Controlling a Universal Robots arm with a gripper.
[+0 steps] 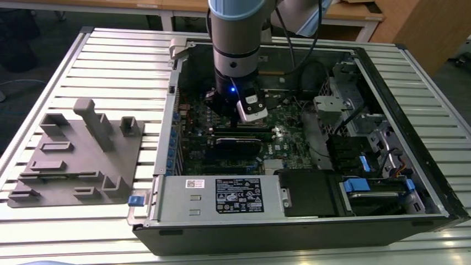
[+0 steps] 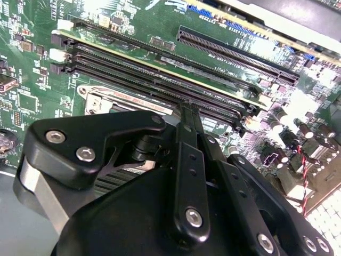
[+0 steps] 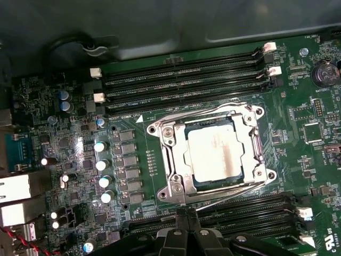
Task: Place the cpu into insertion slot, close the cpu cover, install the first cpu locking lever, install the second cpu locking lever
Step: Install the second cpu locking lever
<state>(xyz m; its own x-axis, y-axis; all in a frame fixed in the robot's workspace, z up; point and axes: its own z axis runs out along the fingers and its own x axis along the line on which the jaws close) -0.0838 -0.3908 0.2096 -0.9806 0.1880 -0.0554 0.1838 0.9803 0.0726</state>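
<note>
Jaws sitting together at lower centre, gripping nothing. Chip lying seated, cover down. Lever step pending; needs hooking lever.

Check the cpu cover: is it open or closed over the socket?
Closed. In the first wrist view the cpu cover lies flat, framing the cpu seated in its window.

cpu cover open to approach from above; memory slots flank two sides, capacitors a third
</note>
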